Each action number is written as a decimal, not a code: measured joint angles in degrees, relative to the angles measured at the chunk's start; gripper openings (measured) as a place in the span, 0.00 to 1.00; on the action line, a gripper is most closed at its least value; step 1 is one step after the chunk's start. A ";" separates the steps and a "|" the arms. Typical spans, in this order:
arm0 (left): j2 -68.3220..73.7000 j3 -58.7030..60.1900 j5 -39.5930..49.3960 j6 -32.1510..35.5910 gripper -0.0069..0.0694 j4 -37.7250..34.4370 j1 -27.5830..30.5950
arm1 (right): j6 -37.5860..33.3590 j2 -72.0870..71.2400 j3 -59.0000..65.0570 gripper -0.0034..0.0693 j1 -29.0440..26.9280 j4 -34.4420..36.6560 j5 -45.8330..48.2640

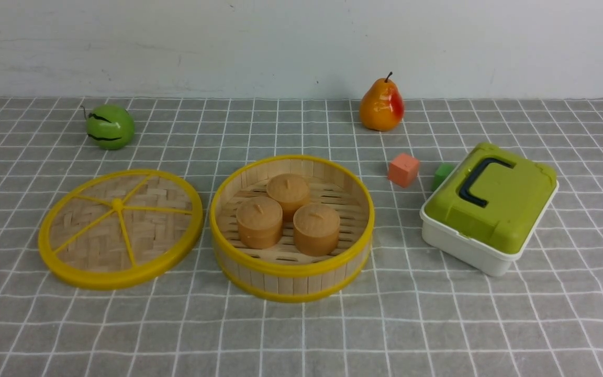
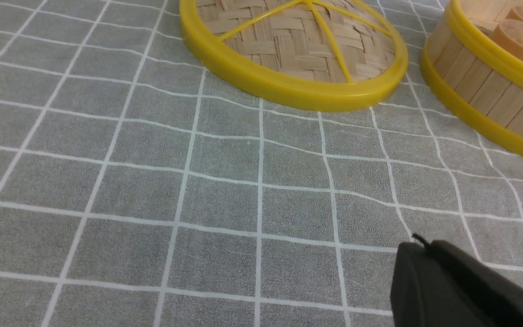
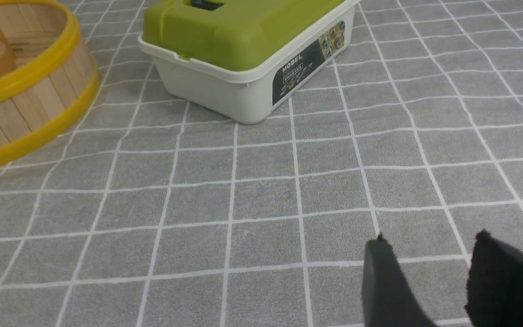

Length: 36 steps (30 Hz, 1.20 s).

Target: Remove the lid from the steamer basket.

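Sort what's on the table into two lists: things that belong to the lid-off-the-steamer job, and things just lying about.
Job: lid, flat on the cloth beside the basket; steamer basket, open, three buns inside.

Lying about: green melon; pear; orange cube; green cube; white box with green lid.

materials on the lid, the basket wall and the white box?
The lid: woven bamboo-looking strips, matte, in a glossy yellow rim with spokes, likely plastic. The steamer basket: upright pale wood or bamboo slats with visible seams, between smooth yellow bands, probably plastic. The white box: smooth moulded plastic by its look, with a green lid.
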 joint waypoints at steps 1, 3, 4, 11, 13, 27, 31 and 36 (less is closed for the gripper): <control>0.00 0.00 0.00 0.00 0.08 -0.01 0.00 | 0.00 0.00 0.00 0.38 0.00 0.00 0.00; 0.00 0.00 0.00 0.00 0.08 -0.06 0.00 | 0.00 0.00 0.00 0.38 0.00 0.00 0.00; 0.00 0.00 0.00 0.00 0.08 -0.06 0.00 | 0.00 0.00 0.00 0.38 0.00 0.00 0.00; 0.00 0.00 0.00 0.00 0.08 -0.06 0.00 | 0.00 0.00 0.00 0.38 0.00 0.00 0.00; 0.00 0.00 0.00 0.00 0.08 -0.06 0.00 | 0.00 0.00 0.00 0.38 0.00 0.00 0.00; 0.00 0.00 0.00 0.00 0.09 -0.06 0.00 | 0.00 0.00 0.00 0.38 0.00 0.00 0.00; 0.00 0.00 0.00 0.00 0.10 -0.06 0.00 | 0.00 0.00 0.00 0.38 0.00 0.00 0.00; 0.00 0.00 0.00 0.00 0.10 -0.06 0.00 | 0.00 0.00 0.00 0.38 0.00 0.00 0.00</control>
